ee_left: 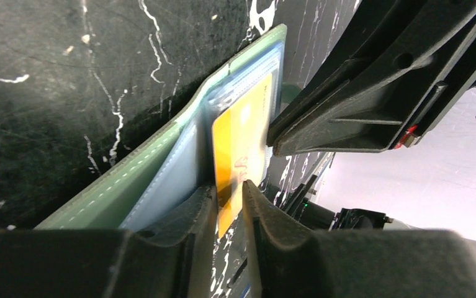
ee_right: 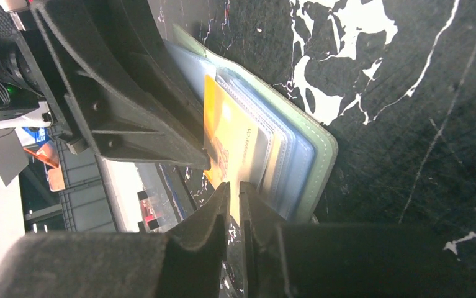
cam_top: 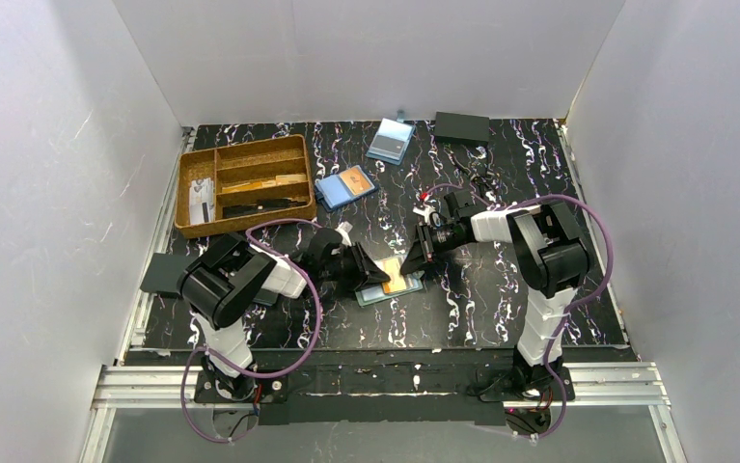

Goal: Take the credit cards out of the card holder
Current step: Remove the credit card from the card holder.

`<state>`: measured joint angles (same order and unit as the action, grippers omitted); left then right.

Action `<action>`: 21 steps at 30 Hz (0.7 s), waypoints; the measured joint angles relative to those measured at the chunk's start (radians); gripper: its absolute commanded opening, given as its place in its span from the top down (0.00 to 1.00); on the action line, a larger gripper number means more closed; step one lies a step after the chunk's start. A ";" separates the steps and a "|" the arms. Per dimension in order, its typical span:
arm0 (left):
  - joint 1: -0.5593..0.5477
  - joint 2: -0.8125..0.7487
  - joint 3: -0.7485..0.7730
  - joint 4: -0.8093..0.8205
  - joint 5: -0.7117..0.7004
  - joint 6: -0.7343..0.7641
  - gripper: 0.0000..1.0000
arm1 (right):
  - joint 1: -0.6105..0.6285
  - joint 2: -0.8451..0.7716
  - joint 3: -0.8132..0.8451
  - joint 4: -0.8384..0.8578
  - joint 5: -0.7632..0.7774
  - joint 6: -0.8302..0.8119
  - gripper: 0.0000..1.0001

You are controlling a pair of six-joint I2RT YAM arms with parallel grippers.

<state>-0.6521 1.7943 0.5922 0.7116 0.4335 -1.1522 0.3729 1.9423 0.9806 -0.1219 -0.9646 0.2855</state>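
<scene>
The teal-green card holder (cam_top: 370, 297) lies open on the black marbled table between the arms. Its green cover (ee_left: 130, 180) and clear pockets show in the left wrist view, and its green cover also shows in the right wrist view (ee_right: 322, 149). A yellow-orange card (cam_top: 399, 283) sticks out of the pockets. My left gripper (ee_left: 229, 192) is shut on the near end of this card (ee_left: 241, 130). My right gripper (ee_right: 234, 189) has its jaws almost together on the card's edge (ee_right: 226, 136). In the top view, the left gripper (cam_top: 377, 275) and the right gripper (cam_top: 412, 258) meet over the holder.
A wooden divided tray (cam_top: 245, 183) stands at the back left. A bright blue holder with an orange card (cam_top: 344, 185) and a pale-blue holder with a grey card (cam_top: 391, 141) lie behind. A black box (cam_top: 462, 126) sits at the back right. White walls enclose the table.
</scene>
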 measured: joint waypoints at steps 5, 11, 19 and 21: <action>0.002 0.007 -0.016 0.021 0.000 -0.011 1.00 | 0.000 0.002 0.000 0.000 0.001 0.000 0.79; 0.008 0.007 -0.041 0.063 0.001 -0.013 1.00 | 0.002 0.002 0.011 -0.027 0.019 -0.008 0.76; 0.027 0.003 -0.065 0.096 0.025 -0.002 1.00 | 0.014 0.002 0.038 -0.073 0.046 -0.029 0.73; 0.034 -0.008 -0.077 0.097 0.030 0.003 1.00 | 0.020 0.002 0.040 -0.077 0.047 -0.032 0.73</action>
<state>-0.6182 1.7863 0.5156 0.8082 0.4633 -1.1488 0.3927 1.9442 1.0203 -0.1989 -0.9176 0.2539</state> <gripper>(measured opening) 0.026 0.262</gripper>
